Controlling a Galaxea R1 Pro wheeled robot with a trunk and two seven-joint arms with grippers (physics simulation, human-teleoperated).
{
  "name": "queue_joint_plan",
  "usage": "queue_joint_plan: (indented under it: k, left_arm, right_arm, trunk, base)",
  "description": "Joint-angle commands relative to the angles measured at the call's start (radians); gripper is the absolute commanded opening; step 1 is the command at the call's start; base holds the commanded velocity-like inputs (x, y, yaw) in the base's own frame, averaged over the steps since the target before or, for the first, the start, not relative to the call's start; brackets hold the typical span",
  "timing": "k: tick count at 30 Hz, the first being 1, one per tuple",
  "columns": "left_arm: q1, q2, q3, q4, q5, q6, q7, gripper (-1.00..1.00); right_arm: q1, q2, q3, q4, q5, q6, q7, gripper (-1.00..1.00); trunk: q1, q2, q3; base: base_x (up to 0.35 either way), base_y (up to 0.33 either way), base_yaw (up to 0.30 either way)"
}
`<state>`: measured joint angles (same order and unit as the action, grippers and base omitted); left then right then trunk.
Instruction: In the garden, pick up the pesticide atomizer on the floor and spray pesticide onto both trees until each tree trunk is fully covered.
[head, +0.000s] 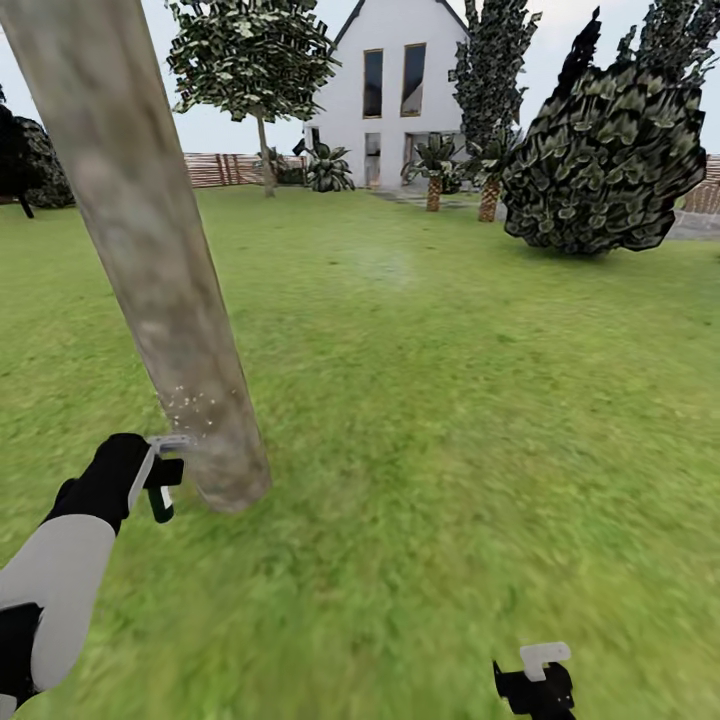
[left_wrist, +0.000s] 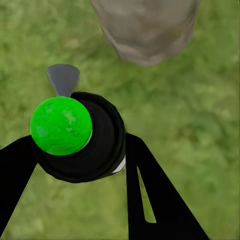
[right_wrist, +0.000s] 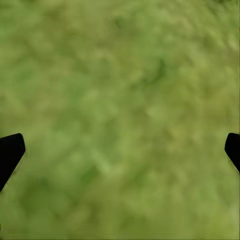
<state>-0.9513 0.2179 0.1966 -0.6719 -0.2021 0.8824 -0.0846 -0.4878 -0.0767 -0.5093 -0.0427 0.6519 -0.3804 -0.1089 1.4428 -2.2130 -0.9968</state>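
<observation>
Left pincer: clenched on the pesticide atomizer, at 8 o'clock in the head view; fingers flank the black body, green cap facing the wrist camera.
Right pincer: at 5 o'clock, low over the lawn; fingertips spread wide, released, only grass between them.
Tree trunk: just beyond the atomizer, leaning, pale mottled; white specks near its base at the nozzle's height.
Second tree: far, 11 o'clock, by the fence.
House: farthest, 12 o'clock.
</observation>
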Motion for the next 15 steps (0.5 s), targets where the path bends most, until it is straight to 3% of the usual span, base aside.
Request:
queue_joint_plan:
  k: [1, 5, 7, 8, 10, 15]
  left_arm:
    - [0.000, 0.000, 0.000, -0.002, 0.000, -0.001, 0.001, -1.00]
    - [0.001, -0.004, 0.000, -0.002, 0.005, 0.000, 0.002, -1.00]
    - [0.049, -0.008, 0.001, -0.003, 0.009, -0.002, 0.002, -1.00]
    - [0.083, -0.013, 0.001, -0.002, 0.011, -0.022, 0.002, -1.00]
    - [0.097, -0.014, 0.004, -0.001, 0.011, -0.073, 0.002, -1.00]
    - [0.100, -0.015, 0.003, 0.000, 0.012, -0.089, 0.002, -1.00]
  right_arm:
    - [0.000, 0.000, 0.000, 0.000, 0.000, 0.000, 0.000, 1.00]
    - [0.000, 0.000, 0.000, 0.002, 0.001, 0.000, -0.001, 1.00]
    - [0.000, 0.000, 0.000, 0.003, 0.001, 0.000, -0.001, 1.00]
    - [0.000, 0.000, 0.000, 0.003, 0.002, 0.000, 0.000, 1.00]
    - [0.000, 0.000, 0.000, 0.004, 0.001, 0.000, 0.000, 1.00]
    - [0.000, 0.001, 0.000, 0.004, 0.000, 0.000, 0.000, 1.00]
  trunk:
    - [0.000, 0.000, 0.000]
    - [0.000, 0.000, 0.000]
    - [0.000, 0.000, 0.000]
    - [0.000, 0.000, 0.000]
    - [0.000, 0.000, 0.000]
    - [0.000, 0.000, 0.000]
  base:
    - [0.333, -0.014, 0.124]
    - [0.268, -0.004, 0.021]
    - [0.041, -0.093, 0.001]
    - [0.009, -0.220, 0.000]
    - [0.003, -0.254, 0.000]
    - [0.000, -0.267, 0.040]
